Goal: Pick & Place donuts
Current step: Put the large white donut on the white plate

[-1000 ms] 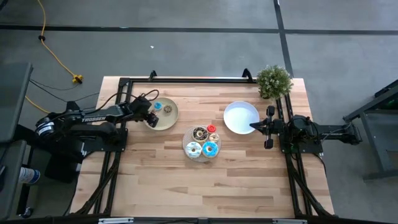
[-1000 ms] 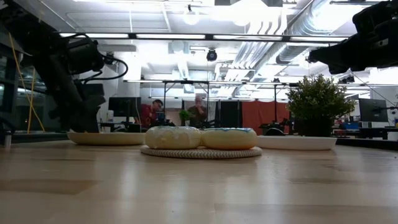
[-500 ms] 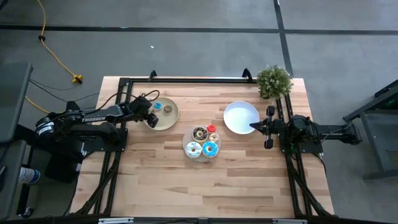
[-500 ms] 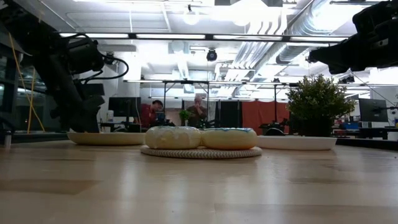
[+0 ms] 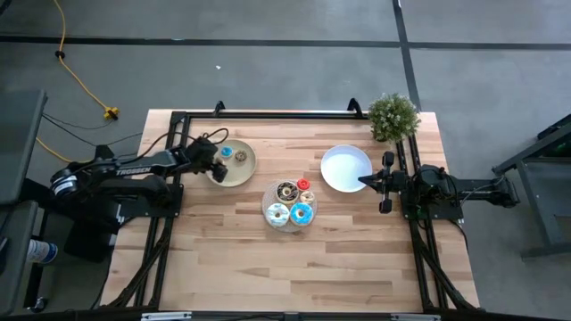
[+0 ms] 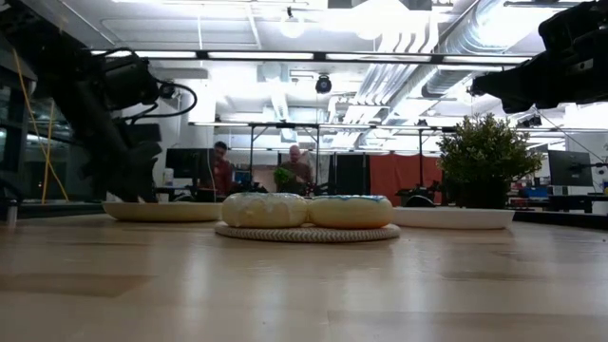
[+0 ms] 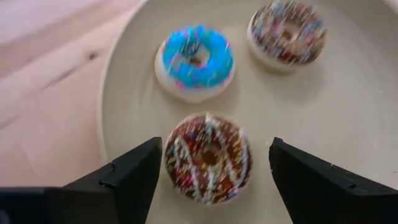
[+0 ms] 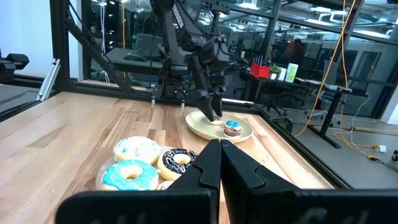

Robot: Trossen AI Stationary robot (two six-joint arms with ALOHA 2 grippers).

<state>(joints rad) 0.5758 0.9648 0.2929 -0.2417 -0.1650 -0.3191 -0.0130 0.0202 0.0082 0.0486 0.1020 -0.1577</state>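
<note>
A tan plate (image 5: 243, 169) at the table's far left holds three donuts: a blue one (image 7: 194, 56), a chocolate one with sprinkles (image 7: 287, 32) and a chocolate one with white stripes (image 7: 208, 155). My left gripper (image 7: 216, 146) is open and slants down over this plate. Its fingers stand on either side of the striped donut, which lies flat on the plate. A round mat (image 5: 290, 203) at mid-table carries several more donuts, among them a white one (image 5: 277, 214) and a blue one (image 5: 302, 213). My right gripper (image 5: 363, 181) is shut and level at the rim of a white plate (image 5: 346, 168).
A potted plant (image 5: 393, 116) stands at the far right corner behind the white plate. Black frame rails (image 5: 268, 113) run along the table's far edge and down both sides. The near half of the wooden table (image 5: 294, 267) is bare. People stand in the room beyond the table.
</note>
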